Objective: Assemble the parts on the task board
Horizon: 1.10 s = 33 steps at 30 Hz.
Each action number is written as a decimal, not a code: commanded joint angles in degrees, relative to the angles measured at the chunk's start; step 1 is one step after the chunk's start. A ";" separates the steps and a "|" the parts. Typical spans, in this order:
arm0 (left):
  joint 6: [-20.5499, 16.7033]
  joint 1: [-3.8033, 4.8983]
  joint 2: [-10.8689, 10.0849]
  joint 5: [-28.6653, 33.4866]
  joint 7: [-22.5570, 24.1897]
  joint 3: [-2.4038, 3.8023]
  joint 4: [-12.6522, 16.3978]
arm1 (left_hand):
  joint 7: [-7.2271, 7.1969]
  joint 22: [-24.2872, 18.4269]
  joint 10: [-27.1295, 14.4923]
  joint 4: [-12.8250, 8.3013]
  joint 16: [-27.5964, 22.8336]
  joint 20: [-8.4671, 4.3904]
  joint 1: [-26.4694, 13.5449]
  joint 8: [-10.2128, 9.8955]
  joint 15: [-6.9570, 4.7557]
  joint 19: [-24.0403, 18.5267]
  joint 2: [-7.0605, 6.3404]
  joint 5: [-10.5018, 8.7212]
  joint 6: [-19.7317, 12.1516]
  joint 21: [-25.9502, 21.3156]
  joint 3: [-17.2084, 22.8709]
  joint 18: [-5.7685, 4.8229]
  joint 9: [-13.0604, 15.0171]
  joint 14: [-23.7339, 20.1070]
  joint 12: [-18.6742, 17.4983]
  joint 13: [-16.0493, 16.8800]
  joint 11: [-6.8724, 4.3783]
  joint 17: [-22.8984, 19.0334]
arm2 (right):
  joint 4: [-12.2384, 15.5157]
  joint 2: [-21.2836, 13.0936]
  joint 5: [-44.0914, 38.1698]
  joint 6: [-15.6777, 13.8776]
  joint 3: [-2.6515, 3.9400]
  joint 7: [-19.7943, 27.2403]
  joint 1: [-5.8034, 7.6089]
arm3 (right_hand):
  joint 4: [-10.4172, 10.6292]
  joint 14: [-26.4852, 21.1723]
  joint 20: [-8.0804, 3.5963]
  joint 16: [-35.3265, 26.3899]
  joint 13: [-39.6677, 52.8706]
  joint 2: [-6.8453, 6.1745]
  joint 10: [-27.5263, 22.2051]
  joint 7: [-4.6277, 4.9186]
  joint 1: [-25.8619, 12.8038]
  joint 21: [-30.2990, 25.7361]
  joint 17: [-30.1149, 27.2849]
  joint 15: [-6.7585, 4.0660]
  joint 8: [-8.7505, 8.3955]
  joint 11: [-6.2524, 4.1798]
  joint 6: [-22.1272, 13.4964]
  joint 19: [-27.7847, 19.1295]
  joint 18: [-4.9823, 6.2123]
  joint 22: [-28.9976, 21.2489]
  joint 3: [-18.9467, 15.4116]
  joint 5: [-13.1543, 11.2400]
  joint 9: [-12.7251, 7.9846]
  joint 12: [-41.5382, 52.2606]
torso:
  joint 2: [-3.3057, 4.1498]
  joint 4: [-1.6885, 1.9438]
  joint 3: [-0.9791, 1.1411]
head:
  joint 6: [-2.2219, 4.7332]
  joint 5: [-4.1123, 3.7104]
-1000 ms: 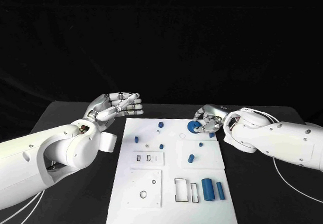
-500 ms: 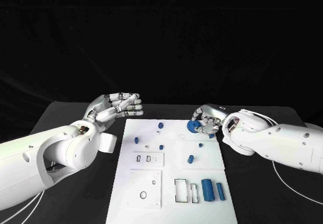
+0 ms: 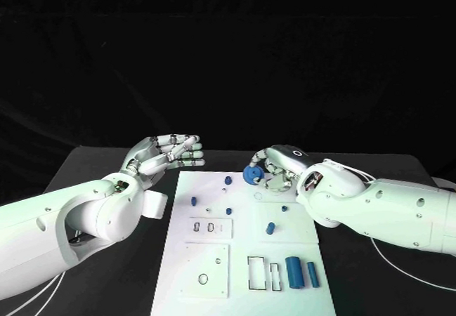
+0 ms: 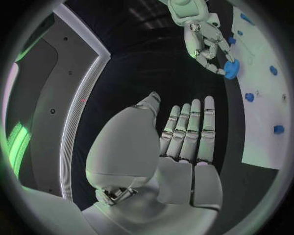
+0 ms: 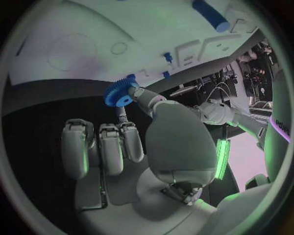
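Note:
The white task board (image 3: pixel 212 271) lies in the middle of the black table, with several small blue parts standing in it, such as a peg (image 3: pixel 270 228) and two blue cylinders (image 3: pixel 292 269) near the front. My right hand (image 3: pixel 274 168) hovers over the board's far right part and pinches a blue gear (image 3: pixel 252 174) (image 5: pixel 120 93) (image 4: pixel 231 69) between thumb and a finger. My left hand (image 3: pixel 167 155) (image 4: pixel 183 147) floats off the board's far left corner, fingers straight and together, holding nothing.
The board (image 5: pixel 73 44) carries rectangular slots (image 3: pixel 262 270) and round holes (image 3: pixel 202 277) in raised plates. Black table surface (image 3: pixel 102 290) lies on both sides of the board. White cables (image 3: pixel 416 276) trail at the right.
My right hand has moved left and a little farther over the board's far edge, carrying the blue gear. My left hand's fingers have stayed as they were.

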 commanded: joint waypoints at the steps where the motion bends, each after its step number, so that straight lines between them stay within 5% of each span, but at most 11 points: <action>1: 1.08 0.07 0.29 0.16 0.58 0.05 0.08 | 2.09 -0.05 -0.09 0.06 -0.29 0.17 0.65 -0.20 0.27 -0.34 0.02 -0.17 -0.41 -0.07 0.28 0.70 -0.07 -0.11 -0.28 -0.03 0.12 0.08 | -0.42 1.63 -3.95 -1.08 0.03 -1.23 0.04 | -0.07 5.56 -0.08 0.27 6.19 -0.12 -0.07 -2.04 -0.64 -0.13 13.01 -0.28 2.12 -0.14 2.88 0.03 -0.43 5.35 0.46 -0.38 1.64 -0.33 | 0.08 0.19 -0.08 | 0.07 0.06; 20: 1.05 0.08 0.60 0.53 0.63 0.06 0.35 | 2.09 -0.08 -0.07 0.04 -0.32 0.19 0.73 -0.22 0.29 -0.38 -0.05 -0.19 -0.42 -0.09 0.28 0.70 -0.07 -0.11 -0.32 -0.02 0.12 0.12 | -5.47 9.72 -3.69 3.20 -0.38 -1.58 -1.63 | -0.06 5.55 -0.06 0.26 6.26 -0.10 -0.03 -1.93 -0.98 -0.18 12.98 -0.23 1.93 -0.05 2.62 -0.01 -0.42 5.34 0.69 -0.75 1.66 -0.31 | 0.13 0.30 -0.05 | -0.33 0.09; 33: 0.83 0.09 0.27 0.54 0.44 0.06 0.37 | 2.08 -0.10 -0.05 0.05 -0.35 0.21 0.75 -0.22 0.29 -0.42 -0.06 -0.20 -0.41 -0.11 0.28 0.70 -0.07 -0.11 -0.33 -0.02 0.12 0.14 | -7.23 11.43 -3.60 4.01 -0.44 -1.69 -2.74 | -0.05 5.49 -0.05 0.19 6.10 -0.10 -0.17 -1.89 -1.09 -0.39 12.65 -0.21 1.85 -0.02 2.51 -0.19 -0.35 5.08 0.75 -0.84 1.65 -0.43 | 0.10 0.15 -0.03 | -0.79 0.29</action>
